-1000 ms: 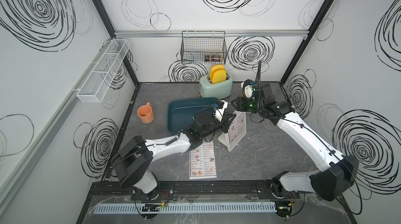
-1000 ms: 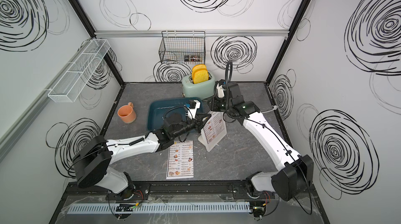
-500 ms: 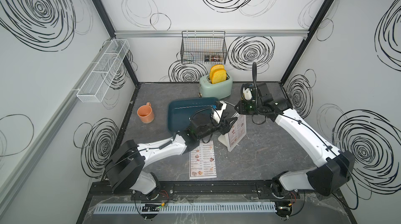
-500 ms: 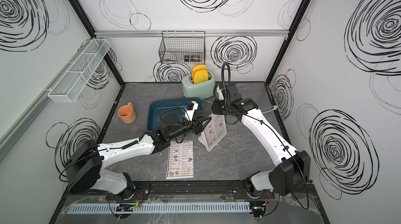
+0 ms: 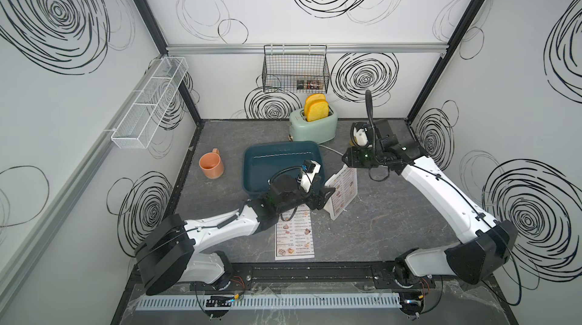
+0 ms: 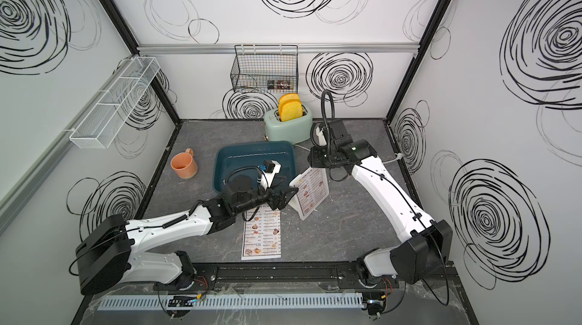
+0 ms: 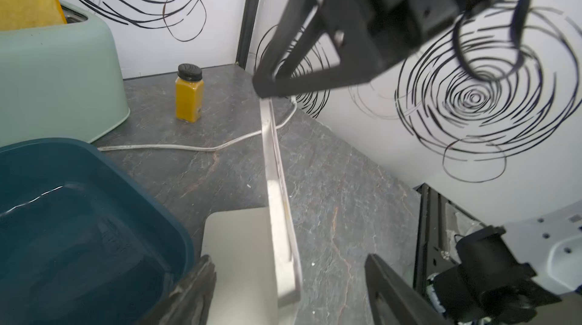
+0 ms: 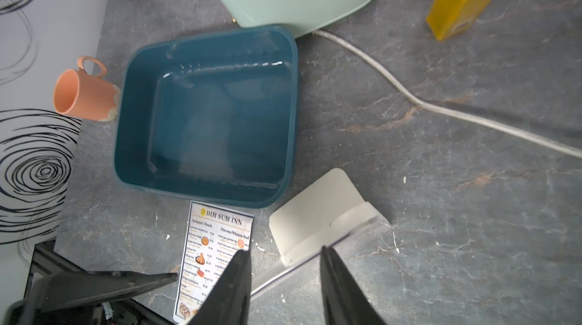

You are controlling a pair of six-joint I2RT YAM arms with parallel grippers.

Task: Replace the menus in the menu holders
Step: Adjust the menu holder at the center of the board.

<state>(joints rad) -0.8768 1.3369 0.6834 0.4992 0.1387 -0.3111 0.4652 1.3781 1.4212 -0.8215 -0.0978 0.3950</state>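
While both arms crowd one stand, the risks run from the left side across.

Teal bin [image 5: 252, 163]: its near wall is just beside the left wrist, and a swing back could clip it.

Left fingers [image 7: 195, 288]: spread wide, straddling the side edge of the holder [image 8: 318, 216], touching nothing I can see. That leaves the holder unbraced, so a pull from above may drag or tip it on its foot.

Spare menu [image 5: 294, 235]: flat on the table [image 5: 393, 229], with the left wrist hanging over its top end. A low arm could scuff or shift it.

Loaded menu [image 5: 345, 189]: seated in the tilted holder, mid-table.

Right fingers [image 8: 233, 279]: apart over the holder's top edge, gripping nothing. Closing on frame and sheet together would likely lift the whole stand, and the slick laminate may slip.

Toaster cord [image 8: 441, 109]: lies behind the holder, a snag if the stand slides back.
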